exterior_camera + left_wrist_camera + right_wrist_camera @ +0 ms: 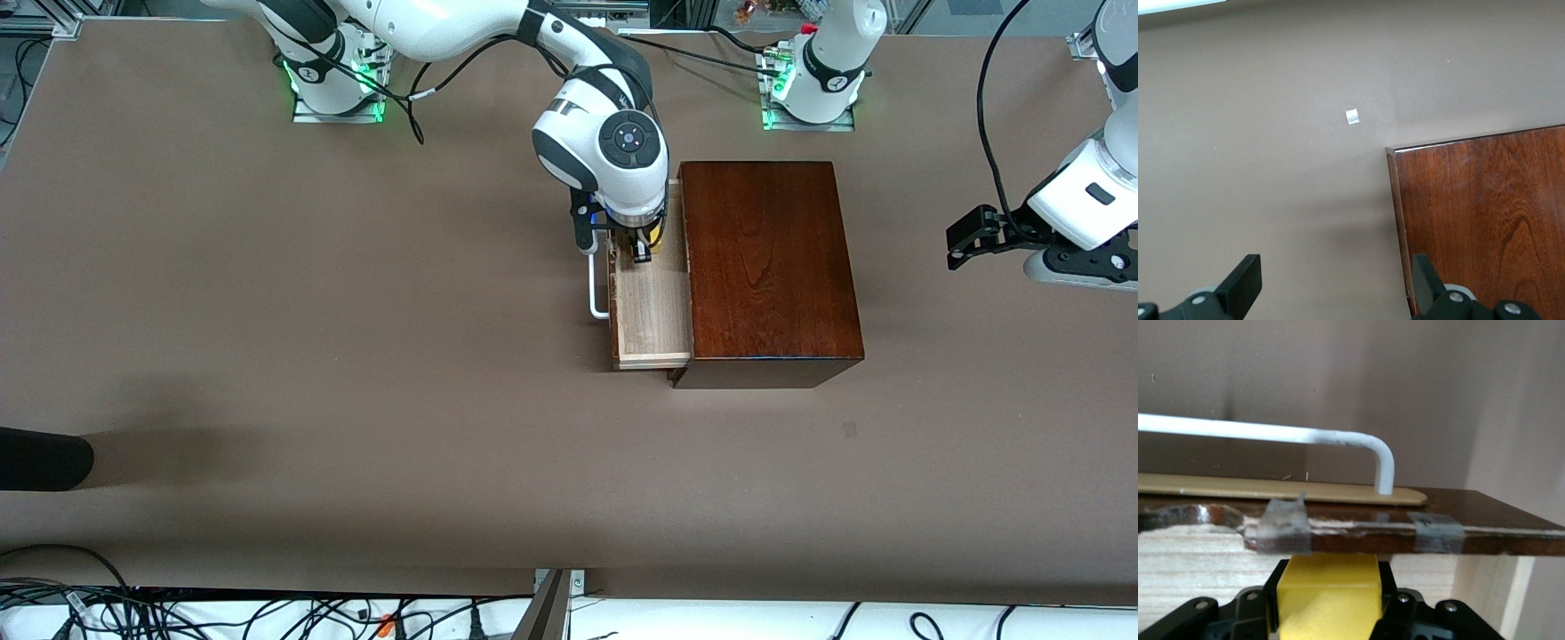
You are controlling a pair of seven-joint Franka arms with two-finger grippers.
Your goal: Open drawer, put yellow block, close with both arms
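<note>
1. Brown table (356, 356) carrying a mahogany box (769, 267), under the left pincer.
2. Drawer (653, 324) pulled out, white handle (597, 293) beside the right pincer.
3. Left pincer (1335, 293) spread wide, empty, waiting over the box corner.
4. Right pincer (642, 249) lowered into the drawer, fingers closely flanking the yellow block (1328, 597).

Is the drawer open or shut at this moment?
Open: the drawer is pulled out of the box, its pale floor showing, with the right gripper letting go of the yellow block in it.

Wide brown table (267, 311) under even light, tangled black cables (222, 613) along its near edge.
</note>
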